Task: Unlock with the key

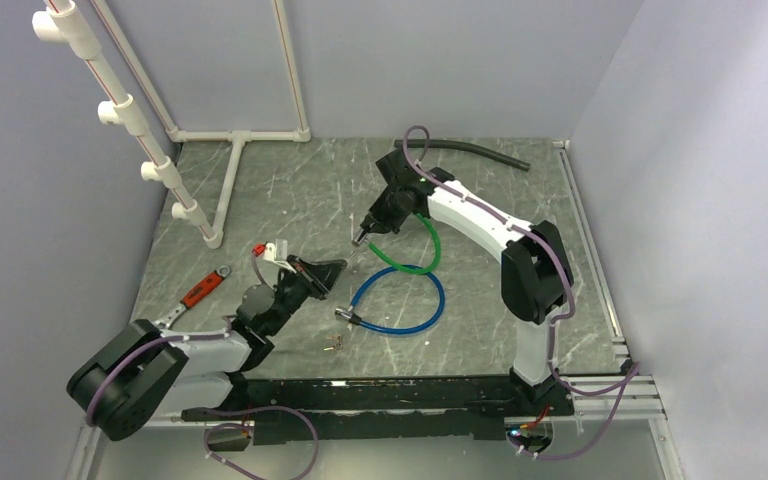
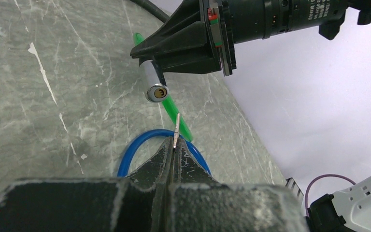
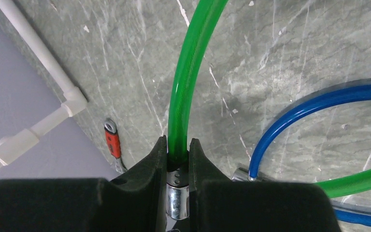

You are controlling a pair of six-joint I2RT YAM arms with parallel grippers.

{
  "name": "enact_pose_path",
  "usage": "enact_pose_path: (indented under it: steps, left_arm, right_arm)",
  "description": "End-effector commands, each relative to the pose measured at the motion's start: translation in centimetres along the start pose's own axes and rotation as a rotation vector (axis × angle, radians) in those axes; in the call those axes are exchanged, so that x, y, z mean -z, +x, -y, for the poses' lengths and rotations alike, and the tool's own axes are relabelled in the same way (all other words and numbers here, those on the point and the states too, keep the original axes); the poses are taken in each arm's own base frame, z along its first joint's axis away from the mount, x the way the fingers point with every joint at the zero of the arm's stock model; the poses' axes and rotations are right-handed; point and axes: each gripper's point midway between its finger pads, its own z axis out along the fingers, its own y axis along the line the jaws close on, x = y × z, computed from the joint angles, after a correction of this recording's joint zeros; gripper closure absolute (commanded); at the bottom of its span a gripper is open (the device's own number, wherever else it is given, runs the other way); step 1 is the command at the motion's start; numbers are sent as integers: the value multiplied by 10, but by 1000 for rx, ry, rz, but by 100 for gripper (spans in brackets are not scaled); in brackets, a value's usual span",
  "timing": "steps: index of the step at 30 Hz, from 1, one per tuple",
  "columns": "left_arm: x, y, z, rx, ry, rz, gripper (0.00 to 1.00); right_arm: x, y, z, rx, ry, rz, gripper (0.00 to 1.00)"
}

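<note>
Clenching the key [image 2: 176,126], my left hand [image 2: 174,145] must square it with the right hand's [image 3: 178,144] gripped lock [image 2: 155,90] at eleven o'clock.

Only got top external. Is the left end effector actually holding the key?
Observer: Yes. In the left wrist view, the left end effector is shut on the key, with the blade sticking out past the fingertips.
Operator: Keyhole facing it?
Observer: The lock cylinder shows its keyhole face to that camera. The key tip sits below and right of it, not touching.
Operator: Right grip okay?
Observer: In the right wrist view, the right end effector is closed on the cylinder where the green cable enters it.
</note>
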Motion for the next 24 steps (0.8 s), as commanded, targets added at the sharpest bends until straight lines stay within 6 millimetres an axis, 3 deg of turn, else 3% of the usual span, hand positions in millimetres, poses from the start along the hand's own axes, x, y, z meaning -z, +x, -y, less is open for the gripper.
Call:
enact_pose_path:
  steps: [1,24]
  left_arm:
    - [-12,-22,26,-3,97,77,100]
    - [-22,-24,11,45,10,94,100]
  right_arm:
    - [26,-6,-25,-10,-87,54,100]
    - [37,-7,-27,-29,-161,105,100]
